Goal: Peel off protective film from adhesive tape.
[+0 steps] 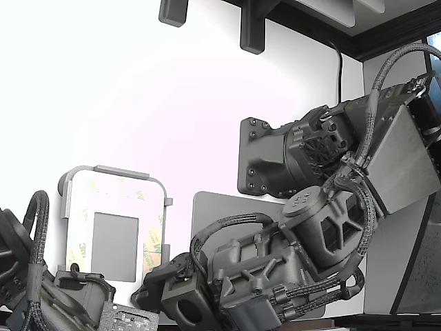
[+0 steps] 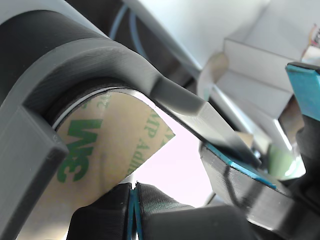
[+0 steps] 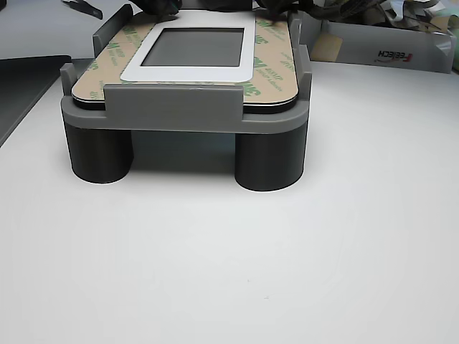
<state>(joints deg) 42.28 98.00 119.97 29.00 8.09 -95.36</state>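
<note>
A: Closest to the wrist camera, what shows?
B: The gripper (image 2: 134, 200), its two dark fingertips (image 2: 155, 200) pressed together with only a thin blue line between them, at the lower edge of the protective film (image 2: 107, 150). Whether film is pinched in that seam I cannot tell.
A: And the film?
B: Tan, green print (a mirrored "3M"), lying flat, narrowing to a point at 3 o'clock where the white plate meets its edge, tucked under the curved grey frame (image 2: 100, 65).
A: Farther out?
B: In the other view the frame (image 3: 172, 107) stands on dark round legs (image 3: 269, 161) on the white table (image 3: 229, 272); the film (image 3: 107, 61) borders the white plate (image 3: 197, 70) around a grey square (image 3: 197, 46). The adhesive tape itself is covered. A cardboard box (image 3: 387, 50) sits at 1 o'clock.
</note>
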